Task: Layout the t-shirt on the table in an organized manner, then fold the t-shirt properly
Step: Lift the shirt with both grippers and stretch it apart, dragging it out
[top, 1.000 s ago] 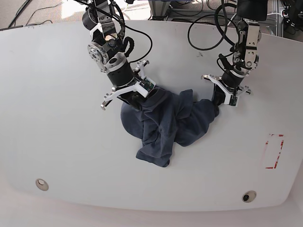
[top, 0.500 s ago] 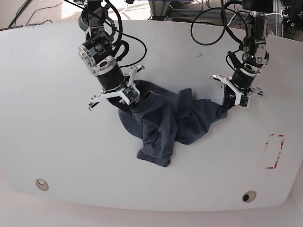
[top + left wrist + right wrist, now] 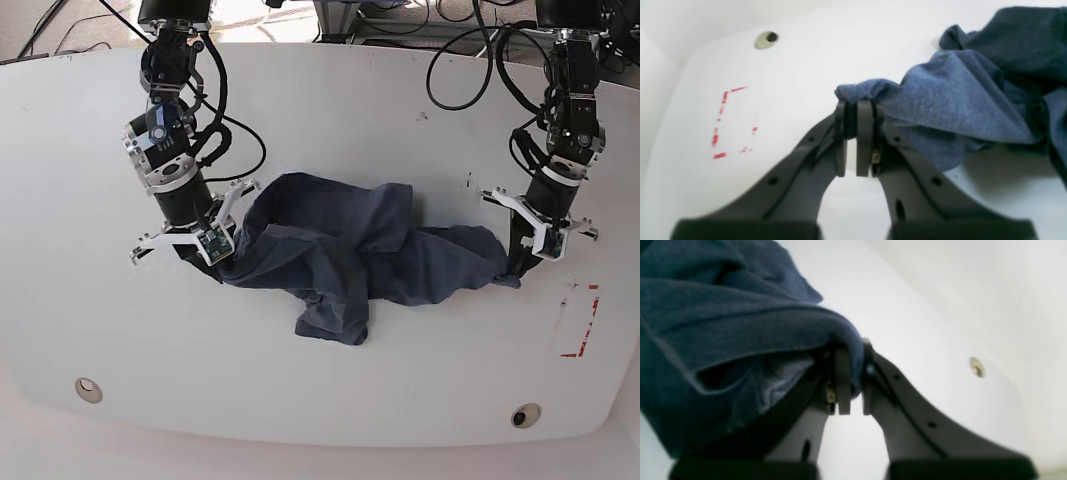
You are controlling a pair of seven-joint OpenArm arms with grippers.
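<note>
Pincer on the left arm is clamped tight on one end of the navy t-shirt; in the left wrist view its fingers pinch a bunched fold. Right pincer is likewise closed on the opposite end, cloth wrapped over its fingers. Between them the t-shirt lies stretched but rumpled across the middle of the white worktop, one lump hanging toward the near edge. Bare surface surrounds it on every side. A red rectangle outline sits near the left pincer, and two grommet holes lie by the near edge.
</note>
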